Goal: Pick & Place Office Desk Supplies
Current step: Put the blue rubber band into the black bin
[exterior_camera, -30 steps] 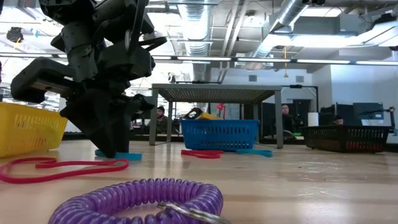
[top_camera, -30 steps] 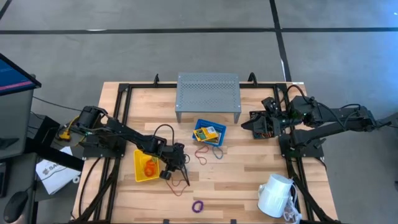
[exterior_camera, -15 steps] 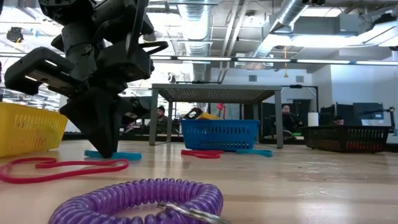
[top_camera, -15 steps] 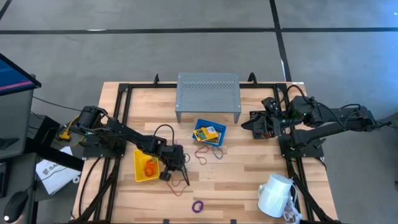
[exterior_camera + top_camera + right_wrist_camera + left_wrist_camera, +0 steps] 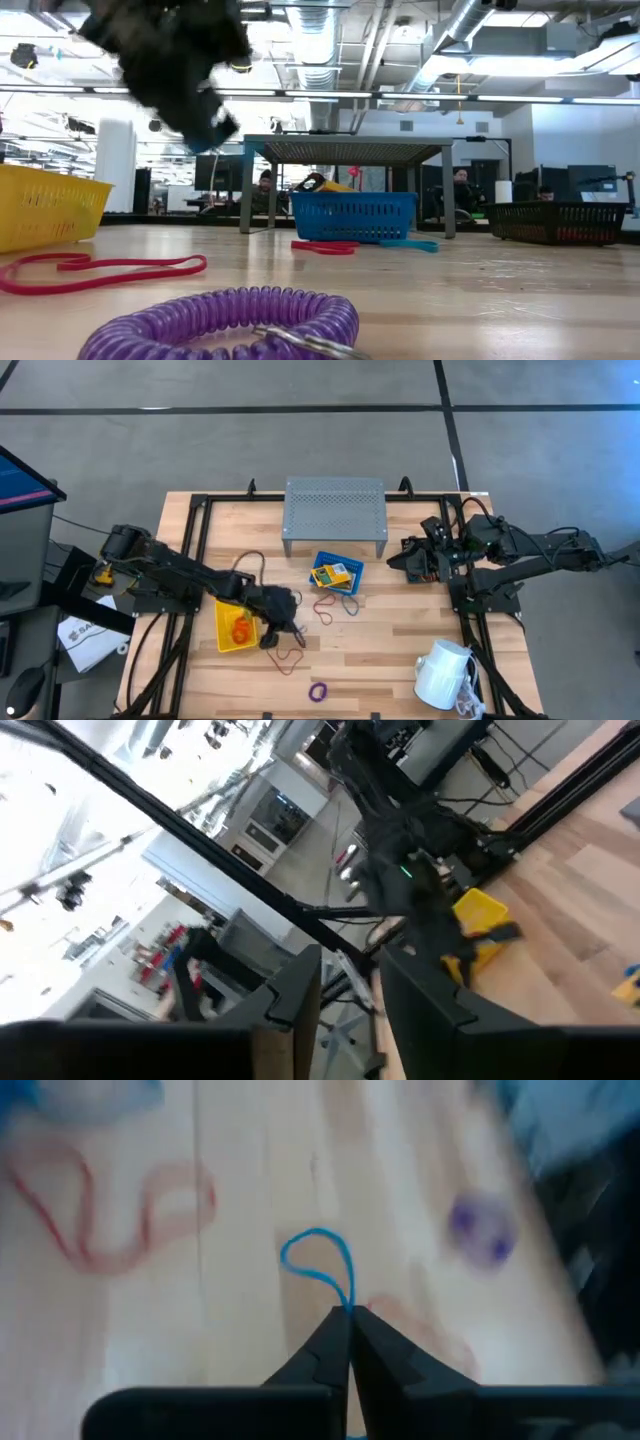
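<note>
Left end effector [image 5: 349, 1312] — closed on a blue loop [image 5: 318, 1266], lifted off the bench [image 5: 400, 650] at lower centre-left, beside the yellow bin [image 5: 236, 627]. The thin loop, pinched at one end, could slip free. Right end effector [image 5: 350, 982] idles part-open — middle right.
</note>
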